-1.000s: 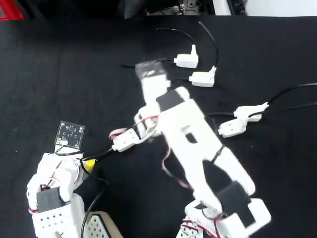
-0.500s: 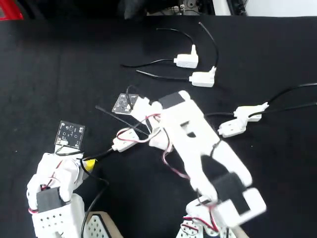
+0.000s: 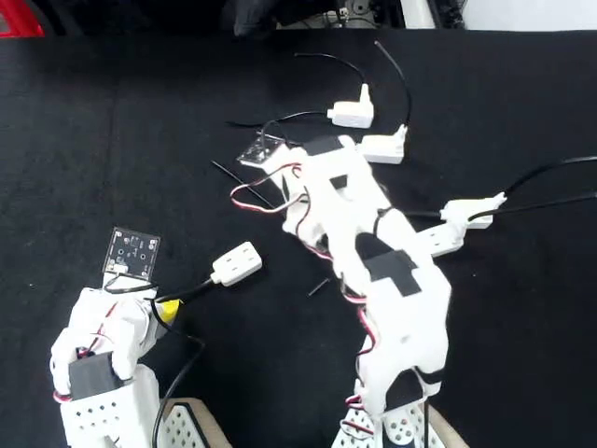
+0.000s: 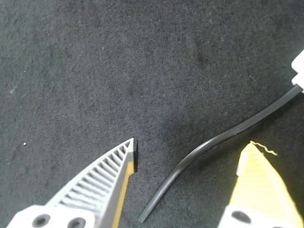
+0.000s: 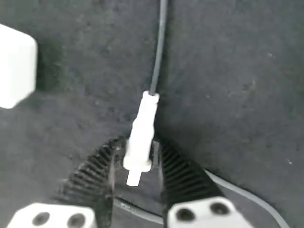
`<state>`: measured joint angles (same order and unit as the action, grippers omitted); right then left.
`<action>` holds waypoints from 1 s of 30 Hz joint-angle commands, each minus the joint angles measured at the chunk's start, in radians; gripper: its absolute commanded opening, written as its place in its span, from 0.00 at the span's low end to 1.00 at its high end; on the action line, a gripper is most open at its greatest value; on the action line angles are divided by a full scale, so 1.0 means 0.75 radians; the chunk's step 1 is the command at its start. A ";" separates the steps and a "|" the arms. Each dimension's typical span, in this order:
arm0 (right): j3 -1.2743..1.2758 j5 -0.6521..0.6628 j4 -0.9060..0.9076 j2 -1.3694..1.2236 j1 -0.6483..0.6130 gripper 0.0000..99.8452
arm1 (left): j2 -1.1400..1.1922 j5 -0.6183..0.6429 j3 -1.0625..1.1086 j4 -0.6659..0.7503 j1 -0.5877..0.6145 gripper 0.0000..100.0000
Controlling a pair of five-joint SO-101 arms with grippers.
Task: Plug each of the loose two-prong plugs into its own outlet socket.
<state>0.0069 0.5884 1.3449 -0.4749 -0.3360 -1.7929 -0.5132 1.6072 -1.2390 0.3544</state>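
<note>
In the right wrist view my right gripper (image 5: 140, 145) is shut on a slim white plug (image 5: 141, 121), its dark fingers (image 5: 178, 173) pressing on both sides. The plug's grey cable (image 5: 159, 42) runs away over the black cloth, and a white block (image 5: 16, 66) lies beside it. In the high view the right arm (image 3: 359, 219) stretches toward two white plugs (image 3: 352, 114) (image 3: 382, 147) at the far side. A white outlet socket (image 3: 238, 264) lies near the left arm. My left gripper (image 4: 190, 149) stands open over that socket's black cable (image 4: 209, 145).
Two more white connector pieces (image 3: 471, 210) (image 3: 438, 238) on black cables lie at the right, the nearer one partly under the right arm. A loose black cable (image 3: 238, 185) trails left of the right arm's wrist. The left arm's base (image 3: 98, 373) fills the near left corner.
The right arm has come down to the table and shifted a little, its trailing black cable going with it. The left arm and the socket stayed put.
</note>
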 commanded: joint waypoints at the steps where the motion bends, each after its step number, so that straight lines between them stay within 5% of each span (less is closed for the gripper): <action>1: -0.087 -0.012 0.061 0.001 -0.061 0.11 | -0.006 -0.010 -0.007 -0.010 -0.017 0.34; 16: -0.179 -0.010 0.072 -0.001 -0.119 0.08 | -0.006 -0.010 -0.007 -0.010 -0.015 0.34; 22: -0.183 -0.010 0.072 -0.026 -0.141 0.17 | -0.006 -0.010 -0.005 -0.010 -0.015 0.34; 30: -0.373 -0.010 0.141 -0.183 -0.137 0.10 | -0.006 -0.010 -0.005 -0.010 -0.011 0.34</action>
<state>-0.1849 0.5854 1.4216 -0.6007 -0.4296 -1.7929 -0.5132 1.6072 -1.2390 0.3544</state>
